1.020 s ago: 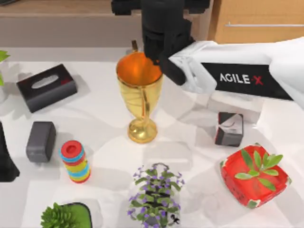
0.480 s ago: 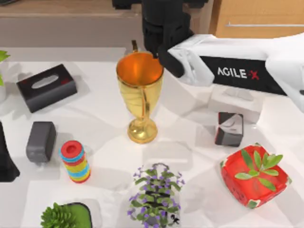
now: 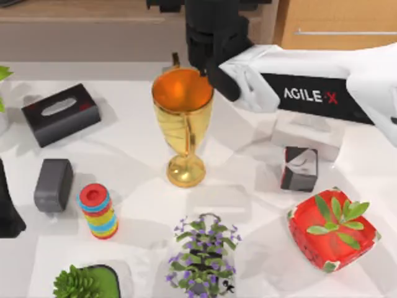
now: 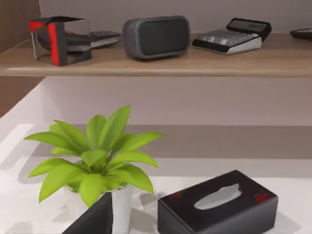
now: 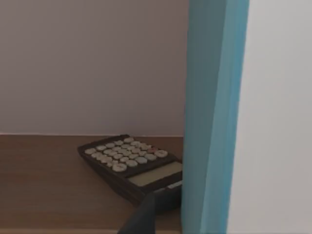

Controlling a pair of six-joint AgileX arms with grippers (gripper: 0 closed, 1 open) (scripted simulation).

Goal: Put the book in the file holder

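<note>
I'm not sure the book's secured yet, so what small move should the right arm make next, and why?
Probably ease the right gripper slightly nearer the book, whose blue edge stands upright close before its wrist camera; whether it is gripped, I can't tell. Go slowly: the gold cup stands just in front. The left gripper is parked at the table's left edge.

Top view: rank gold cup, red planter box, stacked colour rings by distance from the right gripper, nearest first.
The right gripper is at the table's back edge, middle.
1. gold cup: right beside the gripper, centre of the table.
2. stacked colour rings: front left.
3. red planter box: front right.
The second and third are near each other in distance; the rings look slightly closer.
</note>
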